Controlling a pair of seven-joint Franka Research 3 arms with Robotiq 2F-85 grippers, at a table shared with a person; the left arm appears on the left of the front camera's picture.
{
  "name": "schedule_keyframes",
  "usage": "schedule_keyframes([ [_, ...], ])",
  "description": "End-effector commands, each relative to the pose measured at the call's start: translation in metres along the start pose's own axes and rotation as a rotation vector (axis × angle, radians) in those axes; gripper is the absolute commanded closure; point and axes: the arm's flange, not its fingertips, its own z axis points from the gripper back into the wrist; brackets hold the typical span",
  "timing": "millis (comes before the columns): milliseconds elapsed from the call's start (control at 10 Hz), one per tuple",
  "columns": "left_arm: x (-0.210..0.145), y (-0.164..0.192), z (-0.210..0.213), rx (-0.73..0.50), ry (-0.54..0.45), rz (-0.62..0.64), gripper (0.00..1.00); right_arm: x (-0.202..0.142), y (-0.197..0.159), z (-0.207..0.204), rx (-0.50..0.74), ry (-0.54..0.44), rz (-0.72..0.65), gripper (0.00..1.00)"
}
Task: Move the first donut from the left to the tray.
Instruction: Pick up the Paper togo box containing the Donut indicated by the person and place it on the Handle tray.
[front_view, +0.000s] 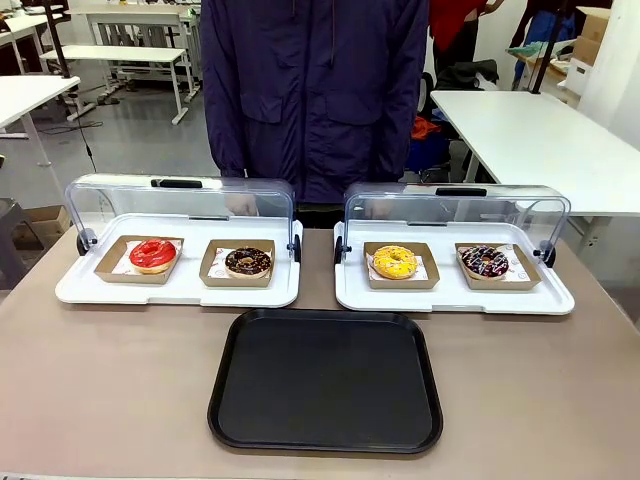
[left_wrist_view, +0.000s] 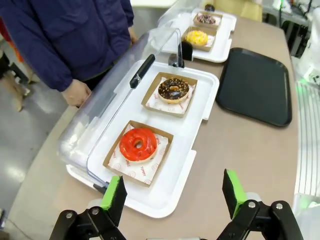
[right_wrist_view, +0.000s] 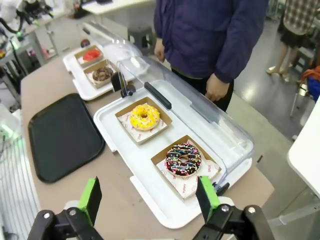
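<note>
Fingers of the left gripper (left_wrist_view: 174, 192) stand spread wide with nothing between the green pads (left_wrist_view: 114, 192). In its wrist view it hangs over the near rim of a white tray (left_wrist_view: 165, 192). The red donut (left_wrist_view: 138, 144) lies ahead of that gap, a little toward the left finger, well apart from both pads and untouched. It sits flat in a square cardboard holder (left_wrist_view: 112, 160) on white paper.

From the front, the red donut (front_view: 152, 253) is at the left end of the white tray (front_view: 180, 295), which stands by the far left corner of the worktop (front_view: 100, 400). A chocolate donut (front_view: 248, 261) is beside it toward the middle, and the clear lid (front_view: 180, 200) is tipped up behind. The black tray (front_view: 325, 380) lies bare at the middle of the worktop's near edge, just short of the white tray.

The right gripper (right_wrist_view: 149, 197) is likewise spread and holds nothing; the red donut (right_wrist_view: 91, 55) shows far off from it, beyond the black tray (right_wrist_view: 62, 137)
</note>
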Motion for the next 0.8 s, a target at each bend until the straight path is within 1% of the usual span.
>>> schedule_keyframes([
  [0, -0.011, 0.017, 0.010, -0.023, -0.080, -0.016, 0.00, -0.006, -0.022, 0.002, 0.048, -0.064, 0.020, 0.00],
  [200, -0.024, 0.019, 0.019, -0.011, -0.111, -0.013, 0.00, -0.014, -0.027, 0.004, 0.078, -0.091, 0.016, 0.00],
  [500, -0.035, 0.028, 0.020, -0.016, -0.138, 0.000, 0.00, -0.019, -0.039, 0.006, 0.086, -0.114, 0.005, 0.00],
  [700, -0.039, 0.029, 0.019, -0.012, -0.119, 0.020, 0.00, -0.021, -0.043, 0.002, 0.098, -0.121, 0.001, 0.00],
])
